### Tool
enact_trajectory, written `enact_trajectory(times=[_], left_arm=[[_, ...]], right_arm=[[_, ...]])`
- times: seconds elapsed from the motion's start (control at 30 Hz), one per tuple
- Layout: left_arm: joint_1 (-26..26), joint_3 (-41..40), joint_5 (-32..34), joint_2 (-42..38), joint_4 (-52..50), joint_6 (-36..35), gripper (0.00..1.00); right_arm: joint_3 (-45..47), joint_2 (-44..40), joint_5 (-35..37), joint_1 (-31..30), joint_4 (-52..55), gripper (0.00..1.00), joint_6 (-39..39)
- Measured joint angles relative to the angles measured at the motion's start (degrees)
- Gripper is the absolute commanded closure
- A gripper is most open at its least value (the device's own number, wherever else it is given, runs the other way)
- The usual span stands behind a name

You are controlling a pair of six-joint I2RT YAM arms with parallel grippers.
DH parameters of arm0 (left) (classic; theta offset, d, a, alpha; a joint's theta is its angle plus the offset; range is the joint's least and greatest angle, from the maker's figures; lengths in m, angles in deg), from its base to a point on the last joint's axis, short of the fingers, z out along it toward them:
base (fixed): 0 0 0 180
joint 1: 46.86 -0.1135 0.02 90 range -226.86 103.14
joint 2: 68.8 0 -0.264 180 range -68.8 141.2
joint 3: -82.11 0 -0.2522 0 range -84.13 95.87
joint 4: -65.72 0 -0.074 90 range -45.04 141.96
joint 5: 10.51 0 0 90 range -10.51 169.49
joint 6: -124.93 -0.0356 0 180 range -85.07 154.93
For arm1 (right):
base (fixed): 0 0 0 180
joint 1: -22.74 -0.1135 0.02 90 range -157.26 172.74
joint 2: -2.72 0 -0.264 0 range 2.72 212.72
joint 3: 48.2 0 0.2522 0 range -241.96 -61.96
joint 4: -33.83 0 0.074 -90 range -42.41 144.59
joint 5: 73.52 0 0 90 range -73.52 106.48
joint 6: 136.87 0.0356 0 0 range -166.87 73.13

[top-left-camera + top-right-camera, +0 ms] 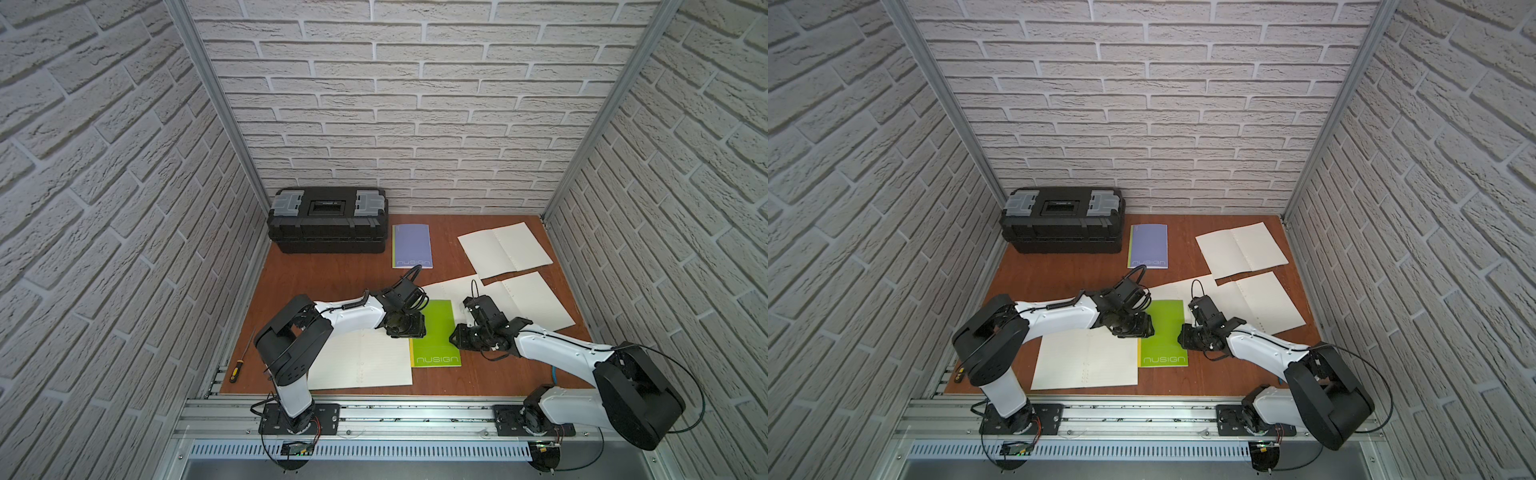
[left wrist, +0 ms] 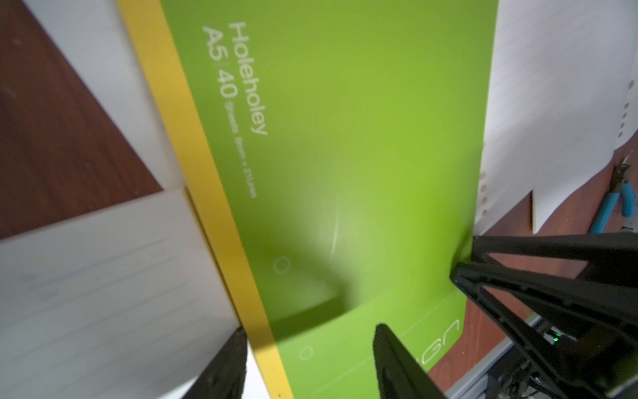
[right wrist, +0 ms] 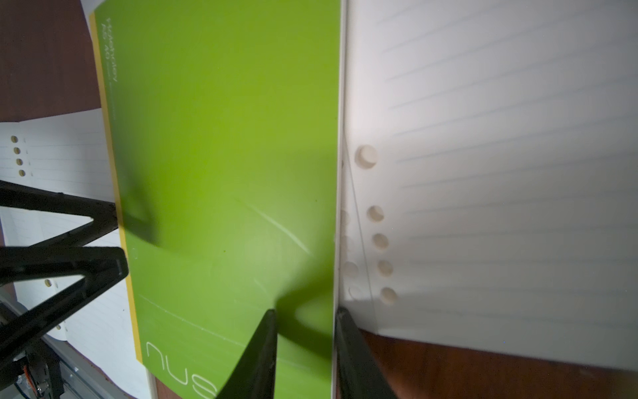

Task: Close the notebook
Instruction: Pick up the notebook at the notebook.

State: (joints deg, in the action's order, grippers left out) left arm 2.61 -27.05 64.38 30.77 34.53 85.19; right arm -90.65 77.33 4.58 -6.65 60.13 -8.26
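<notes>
**Closing of the green notebook, late stage.** The left gripper (image 2: 310, 331) has its jaws parted wide and empty, poised over the yellow spine strip of the green notebook (image 1: 437, 332). The right gripper (image 3: 306, 311) shows a narrow gap between its fingers, which straddle the opposite, free edge and clamp nothing that can be made out. The notebook lies flat, cover up, midway across the worktop (image 1: 332, 282) and toward its front edge. The closing itself therefore appears done, and what seems left is to lift both grippers clear. Its free edge meets a page of an open notebook (image 1: 536, 303); which overlaps which cannot be told. Both arms reach in from the front edge, elbows raised near the front corners, forearms converging, wrists bent so the fingers point down. A second open notebook (image 1: 365, 365) lies at the front left and a third open notebook (image 1: 505, 249) near the back right corner, while a purple notebook (image 1: 412, 246), closed, sits beside the toolbox (image 1: 328, 220) in the back left corner
</notes>
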Motion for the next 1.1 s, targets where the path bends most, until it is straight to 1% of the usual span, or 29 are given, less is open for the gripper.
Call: enact_trajectory(times=[0.3, 0.6, 1.1], left_arm=[[-1.38, -4.04, -1.38, -2.19, 5.62, 1.68, 0.41], [-1.75, -6.01, -1.86, -3.23, 8.59, 2.84, 0.41], [-1.86, -6.45, -2.51, -3.63, 9.9, 3.63, 0.4]], right_arm=[[-0.02, 0.81, 0.26, -0.26, -1.86, 0.7, 0.44], [-0.02, 0.98, 0.76, -0.61, -2.34, 0.7, 0.66], [-0.02, 0.5, 1.53, -0.9, -1.88, 0.7, 0.68]])
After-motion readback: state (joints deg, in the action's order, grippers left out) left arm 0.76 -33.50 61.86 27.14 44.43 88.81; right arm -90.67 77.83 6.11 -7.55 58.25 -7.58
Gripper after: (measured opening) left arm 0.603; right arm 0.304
